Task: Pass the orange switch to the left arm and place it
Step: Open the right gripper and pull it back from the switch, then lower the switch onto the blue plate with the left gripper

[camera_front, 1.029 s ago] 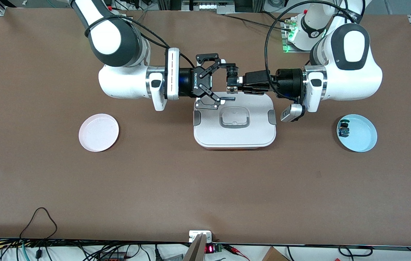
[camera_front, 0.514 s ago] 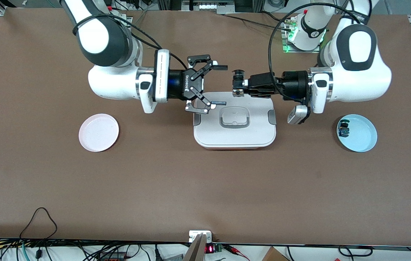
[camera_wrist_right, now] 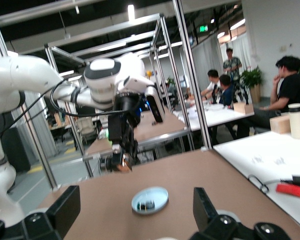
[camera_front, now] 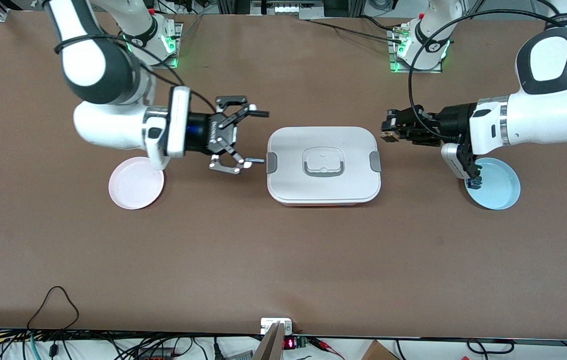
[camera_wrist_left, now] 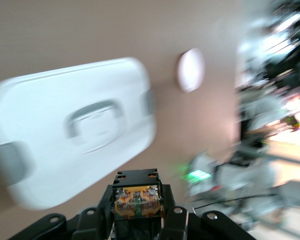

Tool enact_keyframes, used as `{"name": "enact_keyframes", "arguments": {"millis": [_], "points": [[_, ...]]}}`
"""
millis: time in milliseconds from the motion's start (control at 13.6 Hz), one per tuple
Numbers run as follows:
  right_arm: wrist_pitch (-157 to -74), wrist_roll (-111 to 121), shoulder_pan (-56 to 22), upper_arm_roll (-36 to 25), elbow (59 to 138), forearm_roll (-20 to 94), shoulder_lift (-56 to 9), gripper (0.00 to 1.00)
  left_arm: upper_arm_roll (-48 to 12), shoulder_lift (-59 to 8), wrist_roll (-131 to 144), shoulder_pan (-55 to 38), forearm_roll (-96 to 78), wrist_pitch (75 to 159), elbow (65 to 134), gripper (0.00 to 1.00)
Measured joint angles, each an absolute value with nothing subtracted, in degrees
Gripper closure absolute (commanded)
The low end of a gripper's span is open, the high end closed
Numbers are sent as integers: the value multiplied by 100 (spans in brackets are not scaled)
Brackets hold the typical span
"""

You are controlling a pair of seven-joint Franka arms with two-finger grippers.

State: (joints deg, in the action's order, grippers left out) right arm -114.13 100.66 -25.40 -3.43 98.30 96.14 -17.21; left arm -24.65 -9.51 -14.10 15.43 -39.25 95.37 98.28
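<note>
My left gripper point(camera_front: 387, 128) is shut on the orange switch point(camera_front: 386, 134) and holds it above the table between the white box point(camera_front: 293, 150) and the blue plate point(camera_front: 501, 187). In the left wrist view the switch point(camera_wrist_left: 136, 201) shows its orange and metallic end between my left gripper's point(camera_wrist_left: 136, 181) black fingers, with the box point(camera_wrist_left: 50, 125) below. My right gripper point(camera_front: 262, 137) is open and empty, above the table between the box and the pink plate point(camera_front: 136, 182). The right wrist view shows my right gripper point(camera_wrist_right: 135, 194) wide open, with the held switch point(camera_wrist_right: 121, 163) farther off.
A blue-and-green-capped component point(camera_front: 474, 183) lies in the blue plate, partly covered by the left arm's wrist camera; it shows in the right wrist view point(camera_wrist_right: 149, 204) too. The pink plate point(camera_wrist_left: 190, 70) holds nothing. Cables lie along the table edge nearest the front camera.
Both grippers have drawn apart from over the box, each toward its own end of the table. The switch stayed in my left gripper. My right gripper stayed open and empty.
</note>
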Motion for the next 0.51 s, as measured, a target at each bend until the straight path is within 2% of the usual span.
{"name": "enact_keyframes", "arguments": {"millis": [367, 514], "points": [[-10322, 9085, -2332, -1185, 9919, 8167, -1688, 0, -2459, -1124, -2933, 1626, -715, 9395, 9802, 78], [-10135, 8421, -2318, -1412, 9920, 7494, -1674, 0, -2443, -1313, -3928, 1790, 136, 9396, 9805, 78]]}}
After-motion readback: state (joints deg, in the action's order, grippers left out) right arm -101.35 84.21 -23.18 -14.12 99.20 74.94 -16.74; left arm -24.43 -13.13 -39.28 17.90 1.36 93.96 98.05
